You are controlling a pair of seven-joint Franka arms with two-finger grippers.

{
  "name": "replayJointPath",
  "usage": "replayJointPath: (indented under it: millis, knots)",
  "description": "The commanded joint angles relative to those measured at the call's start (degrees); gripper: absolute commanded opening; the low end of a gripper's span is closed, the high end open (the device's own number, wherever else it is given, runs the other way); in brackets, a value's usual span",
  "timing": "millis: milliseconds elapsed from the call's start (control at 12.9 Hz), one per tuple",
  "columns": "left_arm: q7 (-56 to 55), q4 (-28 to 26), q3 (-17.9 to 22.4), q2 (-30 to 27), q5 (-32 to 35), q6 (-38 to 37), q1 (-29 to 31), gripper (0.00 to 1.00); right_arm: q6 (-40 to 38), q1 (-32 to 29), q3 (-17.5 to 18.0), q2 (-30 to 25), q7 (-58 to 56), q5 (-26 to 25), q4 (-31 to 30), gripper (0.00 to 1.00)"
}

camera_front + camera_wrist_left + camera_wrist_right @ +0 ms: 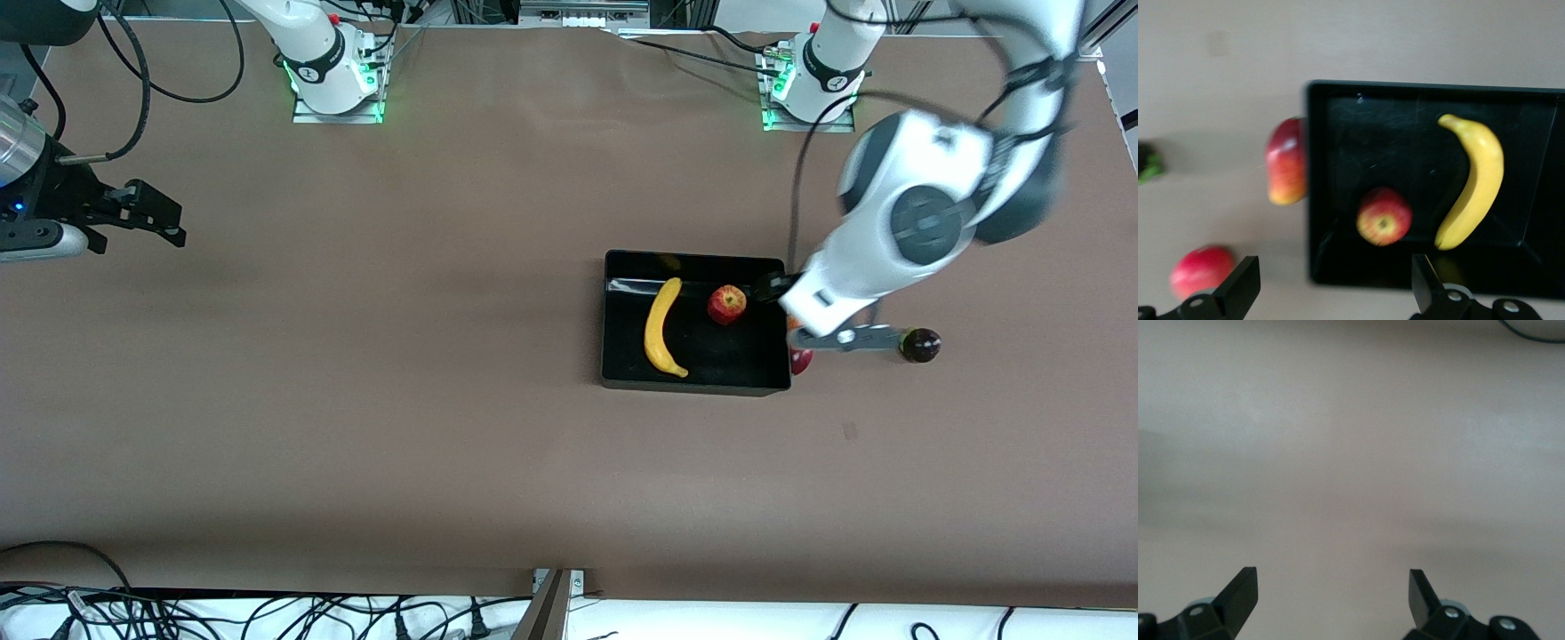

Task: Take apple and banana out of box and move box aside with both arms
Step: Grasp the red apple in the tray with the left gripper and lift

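The black box [622, 378] sits mid-table and holds the yellow banana [662, 327] and the red apple [727, 304]. My left gripper [770, 287] hangs open and empty over the box's wall at the left arm's end. In the left wrist view [1331, 290] I see the box [1338, 107], the banana [1475, 180] and the apple [1383, 216]. The mango [1286, 161] lies outside against that wall, and the pomegranate [1201, 270] lies on the table near it. The mangosteen [920, 344] lies farther toward the left arm's end. My right gripper [175, 224] waits open at the right arm's end.
In the front view the mango [801, 360] shows only partly beside the box, under the left arm, and the pomegranate is hidden. The right wrist view shows my open right gripper [1331, 600] over bare brown table. Cables lie along the table's near edge.
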Motion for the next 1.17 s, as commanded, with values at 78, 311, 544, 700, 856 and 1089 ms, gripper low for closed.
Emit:
replayJointPath:
  millis: [78, 311, 544, 700, 856, 1089]
  knots:
    - [-3.4, -13.8, 0.5, -1.3, 0.0, 16.3, -3.0, 1.00, -0.2, -0.3, 0.1, -0.1, -0.7, -0.1, 0.5, 1.00]
    - [-4.7, -24.8, 0.5, -0.7, 1.9, 31.0, -4.7, 1.00, -0.2, -0.3, 0.1, -0.1, -0.7, 0.0, 0.5, 1.00]
    - [-5.0, -28.8, 0.5, 1.7, 2.5, 39.2, -4.7, 1.00, -0.2, -0.3, 0.1, -0.1, -0.7, 0.0, 0.5, 1.00]
    - [-5.0, -28.8, 0.4, 2.9, 2.5, 39.5, -4.9, 0.70, -0.2, -0.3, 0.1, -0.1, -0.7, 0.0, 0.5, 1.00]
    - [-4.0, -28.1, 0.5, 2.8, 3.4, 39.3, -5.0, 0.07, -0.2, -0.3, 0.1, -0.1, -0.7, 0.0, 0.5, 1.00]
    - [-4.3, -26.0, 0.5, -0.2, 4.2, 35.4, -4.8, 0.09, -0.2, -0.3, 0.1, -0.1, -0.7, 0.1, 0.5, 1.00]
